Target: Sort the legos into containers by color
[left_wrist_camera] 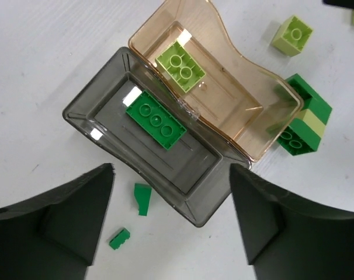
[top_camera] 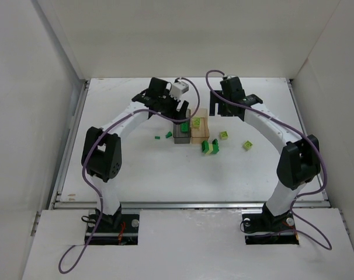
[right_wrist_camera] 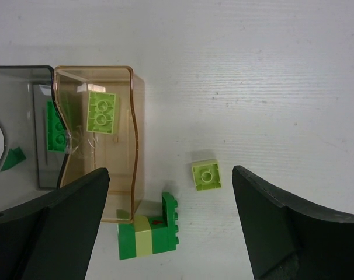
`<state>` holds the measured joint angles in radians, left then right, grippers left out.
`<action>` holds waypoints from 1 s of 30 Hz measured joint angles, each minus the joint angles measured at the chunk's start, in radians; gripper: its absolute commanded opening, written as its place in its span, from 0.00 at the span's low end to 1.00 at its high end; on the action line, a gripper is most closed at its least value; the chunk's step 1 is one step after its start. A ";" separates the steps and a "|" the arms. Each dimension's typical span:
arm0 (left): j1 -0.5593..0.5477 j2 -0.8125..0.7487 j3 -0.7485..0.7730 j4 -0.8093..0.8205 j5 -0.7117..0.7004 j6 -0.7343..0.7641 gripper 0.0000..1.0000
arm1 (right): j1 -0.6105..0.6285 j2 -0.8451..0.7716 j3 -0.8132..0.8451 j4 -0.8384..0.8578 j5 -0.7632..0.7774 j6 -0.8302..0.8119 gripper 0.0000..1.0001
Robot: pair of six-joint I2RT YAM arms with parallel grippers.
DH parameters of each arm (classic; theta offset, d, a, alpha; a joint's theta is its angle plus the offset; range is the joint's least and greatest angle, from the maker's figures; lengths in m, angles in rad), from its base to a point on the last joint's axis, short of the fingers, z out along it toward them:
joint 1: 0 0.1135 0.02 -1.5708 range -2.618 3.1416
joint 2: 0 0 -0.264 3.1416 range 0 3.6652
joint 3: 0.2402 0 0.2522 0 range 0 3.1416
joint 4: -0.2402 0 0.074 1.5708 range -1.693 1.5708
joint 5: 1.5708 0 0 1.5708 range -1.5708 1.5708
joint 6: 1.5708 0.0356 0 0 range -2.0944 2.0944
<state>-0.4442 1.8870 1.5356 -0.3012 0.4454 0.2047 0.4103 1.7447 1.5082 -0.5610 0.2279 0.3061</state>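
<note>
The smoky grey bin (left_wrist_camera: 101,102) holds one dark green brick (left_wrist_camera: 156,121). The amber bin (left_wrist_camera: 241,93) joined to it holds one pale yellow-green brick (left_wrist_camera: 180,65). My left gripper (left_wrist_camera: 171,175) is open and empty above the grey bin's far end. Two tiny dark green pieces (left_wrist_camera: 142,198) (left_wrist_camera: 120,238) lie on the table beside that bin. My right gripper (right_wrist_camera: 170,175) is open and empty above a loose pale brick (right_wrist_camera: 206,175) and a stacked dark green and pale clump (right_wrist_camera: 149,233) at the amber bin's corner (right_wrist_camera: 125,213).
In the top view the bins (top_camera: 190,139) sit mid-table with both grippers (top_camera: 180,111) (top_camera: 219,105) hovering behind them. Another pale brick (top_camera: 247,144) lies farther right. White walls enclose the table on three sides.
</note>
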 measured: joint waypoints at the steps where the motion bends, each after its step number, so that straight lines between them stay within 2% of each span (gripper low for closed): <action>1: 0.009 0.000 0.016 -0.015 0.015 0.015 0.69 | 0.000 -0.002 -0.001 0.001 0.000 -0.001 0.91; 3: 0.039 -0.004 0.039 -0.040 0.047 0.079 0.62 | 0.000 -0.005 -0.007 0.007 -0.009 -0.006 0.91; 5: 0.085 -0.018 0.032 -0.080 0.075 0.203 0.62 | 0.000 -0.008 -0.014 0.011 -0.024 -0.015 0.91; 9: 0.167 -0.041 -0.036 -0.202 0.089 0.547 0.62 | 0.000 -0.009 -0.019 0.012 -0.052 -0.024 0.91; 11: 0.177 -0.028 -0.064 -0.279 0.070 0.693 0.63 | 0.000 -0.009 -0.019 0.014 -0.060 -0.027 0.91; 14: 0.146 0.034 -0.068 -0.359 0.044 0.832 0.64 | 0.000 -0.009 -0.019 0.015 -0.068 -0.029 0.91; 20: 0.103 0.112 -0.071 -0.388 0.019 0.943 0.64 | 0.000 -0.009 -0.019 0.015 -0.073 -0.030 0.91; 24: 0.108 0.113 -0.074 -0.373 -0.006 0.982 0.57 | 0.000 -0.009 -0.019 0.016 -0.076 -0.030 0.91; 25: 0.109 0.114 -0.079 -0.371 -0.011 0.991 0.50 | 0.000 -0.009 -0.019 0.016 -0.077 -0.030 0.91; 27: 0.113 0.118 -0.087 -0.370 -0.020 1.004 0.46 | 0.000 -0.009 -0.019 0.015 -0.078 -0.030 0.91; 30: 0.113 0.129 -0.086 -0.371 -0.026 1.014 0.44 | 0.000 -0.009 -0.019 0.016 -0.079 -0.034 0.91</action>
<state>-0.3317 2.0159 1.4498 -0.6724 0.4194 1.2182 0.4103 1.7355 1.4891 -0.5453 0.1493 0.2726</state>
